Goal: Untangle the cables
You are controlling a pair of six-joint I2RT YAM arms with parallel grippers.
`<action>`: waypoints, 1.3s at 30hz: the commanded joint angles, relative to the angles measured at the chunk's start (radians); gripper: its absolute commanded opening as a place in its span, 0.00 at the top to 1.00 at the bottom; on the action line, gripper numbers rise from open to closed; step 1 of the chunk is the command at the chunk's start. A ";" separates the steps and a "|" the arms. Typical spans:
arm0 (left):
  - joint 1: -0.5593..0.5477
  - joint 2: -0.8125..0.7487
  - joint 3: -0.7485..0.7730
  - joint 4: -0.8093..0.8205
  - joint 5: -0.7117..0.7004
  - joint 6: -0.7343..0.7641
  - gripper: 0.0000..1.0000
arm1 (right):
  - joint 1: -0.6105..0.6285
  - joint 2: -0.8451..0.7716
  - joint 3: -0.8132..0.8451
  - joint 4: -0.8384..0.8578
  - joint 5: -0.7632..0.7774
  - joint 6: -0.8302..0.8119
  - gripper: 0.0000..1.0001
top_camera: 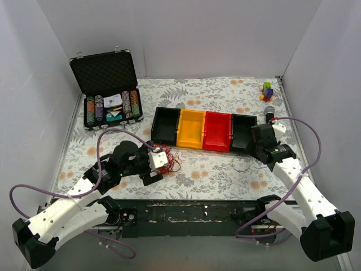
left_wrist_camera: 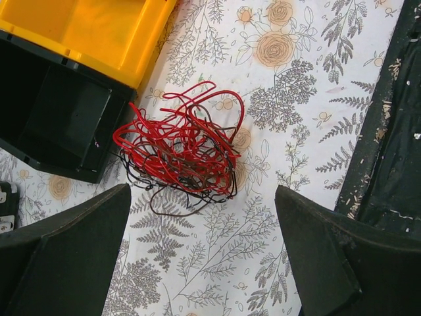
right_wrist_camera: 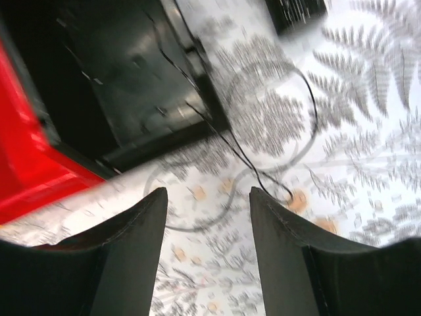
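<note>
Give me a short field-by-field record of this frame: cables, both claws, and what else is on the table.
tangle: red and dark cables bunched on the floral cloth, beside the left black bin
loose cable: one dark strand lying apart, in front of the right black bin
left claw: open, empty, poised over the tangle
right claw: open, empty, above the loose cable
row of bins: black, yellow, red, black
other: open chip case back left; small toy back right

My left hand [top_camera: 156, 165] reaches out toward two o'clock, angled down, jaws spread wide. My right hand [top_camera: 255, 148] points toward eleven o'clock, tipped downward, jaws parted.
</note>
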 commanded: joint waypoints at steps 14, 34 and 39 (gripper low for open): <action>0.002 -0.015 0.042 -0.008 0.023 -0.018 0.08 | -0.003 0.042 -0.163 -0.063 0.118 0.224 0.39; 0.004 -0.008 0.049 -0.017 0.017 -0.020 0.08 | -0.086 0.303 -0.186 0.272 0.085 0.023 0.59; 0.005 -0.008 0.048 -0.014 0.022 -0.020 0.08 | -0.088 0.314 -0.198 0.294 0.008 0.019 0.89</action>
